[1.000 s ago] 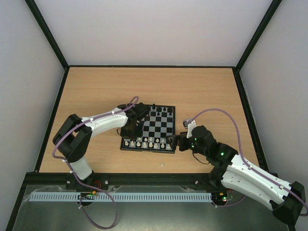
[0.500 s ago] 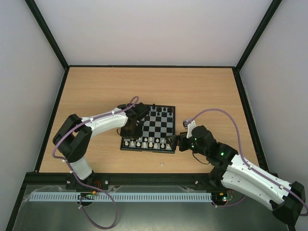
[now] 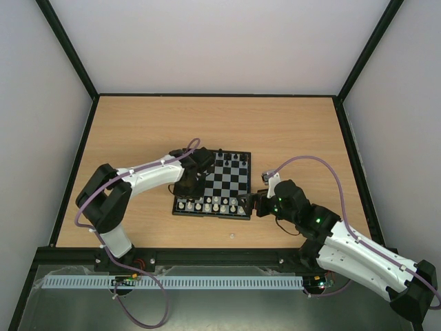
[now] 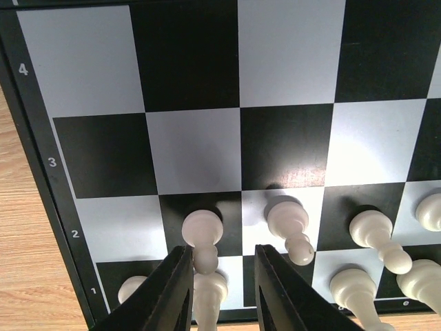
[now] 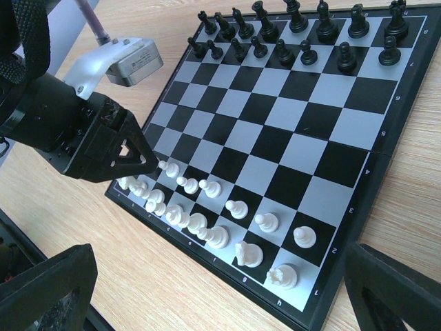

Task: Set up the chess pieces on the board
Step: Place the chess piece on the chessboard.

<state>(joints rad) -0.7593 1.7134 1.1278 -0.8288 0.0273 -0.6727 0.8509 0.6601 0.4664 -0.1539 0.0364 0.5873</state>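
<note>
The board (image 3: 233,181) lies mid-table with black pieces (image 3: 231,158) along its far rows and white pieces (image 3: 213,203) along its near rows. My left gripper (image 3: 189,182) hangs low over the board's near left corner. In the left wrist view its jaws (image 4: 222,252) stand apart around a white pawn (image 4: 202,227) that stands on a black second-row square and touches the left finger (image 4: 172,289). My right gripper (image 3: 256,203) is open and empty beside the board's near right corner; in its wrist view (image 5: 220,276) the fingers frame the white rows (image 5: 207,234).
One small whitish piece (image 3: 232,236) lies loose on the wooden table in front of the board. Black frame rails run along the table's edges. The left arm's wrist (image 5: 83,138) sits over the board's corner in the right wrist view.
</note>
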